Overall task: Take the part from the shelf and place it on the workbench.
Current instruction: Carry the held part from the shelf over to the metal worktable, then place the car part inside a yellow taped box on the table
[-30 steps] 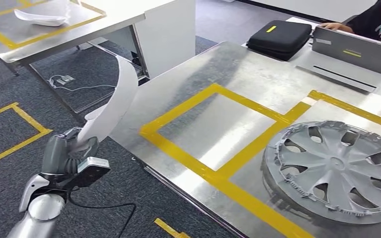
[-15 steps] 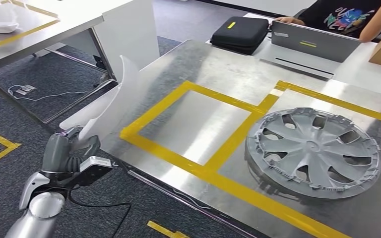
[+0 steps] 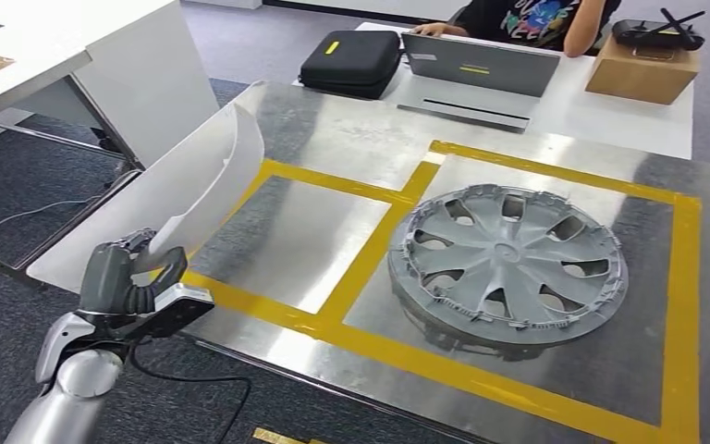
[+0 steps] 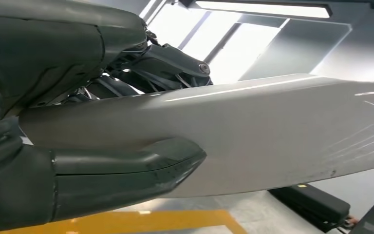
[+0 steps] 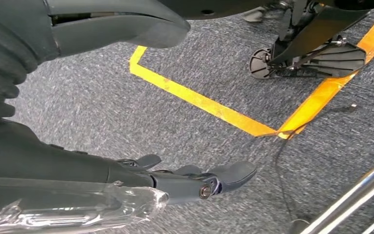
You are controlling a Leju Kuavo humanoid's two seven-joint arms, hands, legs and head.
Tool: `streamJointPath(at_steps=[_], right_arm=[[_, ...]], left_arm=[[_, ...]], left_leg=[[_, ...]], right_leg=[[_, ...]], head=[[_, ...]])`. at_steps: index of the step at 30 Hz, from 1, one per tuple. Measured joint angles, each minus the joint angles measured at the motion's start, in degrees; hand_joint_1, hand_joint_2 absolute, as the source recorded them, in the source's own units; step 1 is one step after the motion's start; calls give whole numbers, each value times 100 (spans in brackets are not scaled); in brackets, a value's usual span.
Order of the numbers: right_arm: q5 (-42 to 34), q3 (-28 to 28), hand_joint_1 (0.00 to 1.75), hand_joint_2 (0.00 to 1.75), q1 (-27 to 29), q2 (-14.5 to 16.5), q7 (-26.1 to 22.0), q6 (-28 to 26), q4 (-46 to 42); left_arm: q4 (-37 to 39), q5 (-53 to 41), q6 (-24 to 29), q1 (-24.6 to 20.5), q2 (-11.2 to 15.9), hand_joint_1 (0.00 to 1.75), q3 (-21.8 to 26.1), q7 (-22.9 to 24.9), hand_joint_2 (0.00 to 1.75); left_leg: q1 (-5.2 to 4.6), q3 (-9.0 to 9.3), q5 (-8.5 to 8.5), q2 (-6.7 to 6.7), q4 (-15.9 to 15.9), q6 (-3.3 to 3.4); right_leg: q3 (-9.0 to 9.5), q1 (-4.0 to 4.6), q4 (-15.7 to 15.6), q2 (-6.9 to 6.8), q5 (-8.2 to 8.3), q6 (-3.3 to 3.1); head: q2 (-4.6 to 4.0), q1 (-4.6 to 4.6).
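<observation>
At the near left of the head view, the left hand [image 3: 132,282] is seen with its fingers [image 3: 168,269] and thumb clamped on the lower end of a long, curved white part [image 3: 205,190]. The part rises from the hand and leans up toward the far right, its upper end held in the air toward the far-left corner of the steel bench [image 3: 351,139], not resting on it. In the left wrist view the thick grey thumb [image 4: 126,170] is pressed against one face of the pale part [image 4: 272,131], with the darker fingers [image 4: 165,58] closed over the opposite side. On the bench, squares are marked in yellow tape [image 3: 370,259]; a grey hubcap [image 3: 508,264] lies flat in the right-hand square, well apart from the part. In the right wrist view, the right hand [image 5: 141,141] hangs above grey carpet [image 5: 126,112], its fingers [image 5: 209,180] spread away from the thumb and holding nothing.
</observation>
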Motion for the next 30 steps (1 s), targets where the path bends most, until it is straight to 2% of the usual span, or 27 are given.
streamJointPath(at_steps=[1, 3, 5, 6, 7, 9, 10, 11, 12, 13, 14, 15, 17, 18, 20, 21, 23, 24, 25, 26, 27, 28, 30], right_arm=[[18, -1, 0, 175, -8, 0, -11, 0, 0], [33, -5, 0, 175, -13, 1, -34, -1, 0], [42, -16, 0, 175, 6, 1, -12, -2, 0], [49, -26, 0, 175, 18, 1, 24, -5, 1], [57, -38, 0, 175, 21, 0, 67, -7, 1], [67, -66, 0, 175, 8, 0, 137, -8, 1], [73, -82, 0, 175, 1, 1, 153, -4, 1], [87, -96, 0, 175, 2, 1, 163, 1, 1], [115, -107, 0, 175, 8, 1, 170, 10, 2], [153, -114, 0, 175, 15, 1, 173, 24, 2], [196, -116, 0, 175, 18, -4, 171, 40, 2], [236, -116, 0, 175, 14, -10, 166, 60, 2], [288, -116, 0, 175, -15, -19, 147, 98, 2], [302, -116, 0, 175, -27, -20, 140, 109, 2], [316, -116, 0, 175, -31, -24, 133, 117, 2], [317, -116, 0, 175, -27, -27, 132, 118, 1], [321, -117, 0, 175, -39, -32, 118, 117, 1], [324, -117, 0, 175, -53, -34, 85, 121, 1], [329, -117, 0, 175, -67, -35, 28, 135, 2], [338, -117, 0, 175, -76, -35, -48, 159, 2], [353, -116, 0, 175, -77, -36, -135, 193, 2], [369, -116, 0, 175, -75, -37, -210, 225, 2], [405, -111, 0, 175, -77, -38, -325, 276, 2]], left_arm=[[72, -55, 42, -100, -1, 175, 0, 45, 175], [224, -167, 141, -286, -5, 175, 0, 129, 175], [348, -251, 227, -445, -21, 175, 1, 184, 175], [414, -287, 267, -533, -34, 175, 1, 200, 175], [483, -330, 315, -618, -45, 175, 3, 212, 175], [636, -424, 428, -744, -55, 175, 9, 232, 175], [721, -482, 503, -781, -54, 175, 12, 239, 175], [811, -542, 587, -814, -54, 175, 15, 245, 175], [906, -615, 691, -848, -54, 175, 20, 256, 175], [987, -693, 795, -874, -51, 175, 29, 273, 175], [1049, -776, 893, -890, -45, 175, 46, 298, 175], [1099, -853, 975, -900, -34, 175, 70, 327, 175], [1170, -948, 1058, -902, 4, 175, 127, 364, 175], [1203, -972, 1071, -902, 22, 175, 147, 372, 175], [1260, -996, 1080, -904, 42, 175, 163, 376, 175], [1281, -1003, 1081, -907, 49, 175, 166, 376, 175], [1309, -1012, 1090, -909, 70, 175, 181, 379, 175], [1330, -1038, 1095, -906, 87, 175, 194, 392, 175], [1357, -1080, 1102, -898, 102, 175, 211, 417, 175], [1391, -1148, 1111, -890, 119, 175, 233, 458, 175], [1430, -1248, 1132, -887, 136, 175, 257, 515, 175], [1470, -1351, 1160, -894, 153, 175, 282, 569, 175], [1566, -1532, 1215, -953, 193, 175, 339, 655, 175]], left_leg=[[11, 128, 111, -103, -298, 14], [3, 223, 145, -220, -554, 52], [-13, 223, 176, -120, -601, 123], [-12, 228, 198, -61, -624, 166], [-8, 232, 216, 1, -646, 202], [-21, 233, 224, 141, -660, 242], [-32, 231, 220, 217, -659, 249], [-39, 229, 216, 294, -658, 253], [-43, 229, 212, 368, -657, 253], [-44, 232, 206, 435, -657, 247], [-44, 240, 196, 502, -656, 235], [-49, 250, 183, 564, -654, 215], [-78, 265, 151, 674, -641, 159], [-91, 270, 141, 719, -637, 131], [-89, 285, 128, 798, -640, 72], [-71, 284, 94, 732, -614, 36], [-37, 159, -124, 457, -310, -19], [-26, 1, -303, 300, 25, -34], [-24, -197, -473, 227, 417, -39], [-24, -375, -573, 197, 746, -41], [-25, -494, -574, 186, 931, -37], [-26, -520, -472, 181, 917, -26], [-31, -273, -13, 156, 277, 26]], right_leg=[[-21, 2, 20, 64, 2, 23], [-78, -13, 34, 175, 25, 100], [-135, -46, 15, 255, 58, 178], [-178, -45, 64, 171, 25, 205], [-266, -38, 218, 32, -70, 227], [-578, -31, 874, -310, -412, 257], [-768, -38, 1274, -385, -581, 273], [-908, -44, 1566, -417, -677, 284], [-958, -49, 1677, -435, -677, 292], [-883, -51, 1548, -455, -573, 294], [-689, -52, 1200, -508, -397, 288], [-448, -40, 764, -622, -246, 279], [-84, -8, 137, -779, -82, 221], [-30, 13, 39, -796, -87, 187], [-32, 27, 30, -683, -75, 110], [-27, 21, 16, -628, -64, 77], [-5, -3, -15, -533, -42, 11], [1, -6, -20, -484, -40, -13], [2, -2, -20, -435, -42, -30], [5, 4, -18, -382, -45, -40], [8, 10, -15, -327, -47, -43], [14, 16, -12, -281, -48, -44], [36, 21, -9, -210, -57, -37]], head=[[0, 5], [0, 8], [0, 4], [0, 15], [0, 40], [0, 81], [0, 90], [0, 88], [0, 90], [0, 91], [0, 91], [0, 92], [0, 83], [0, 76], [0, 69], [0, 65], [0, 50], [0, 40], [0, 35], [0, 34], [0, 34], [0, 34], [0, 34]])
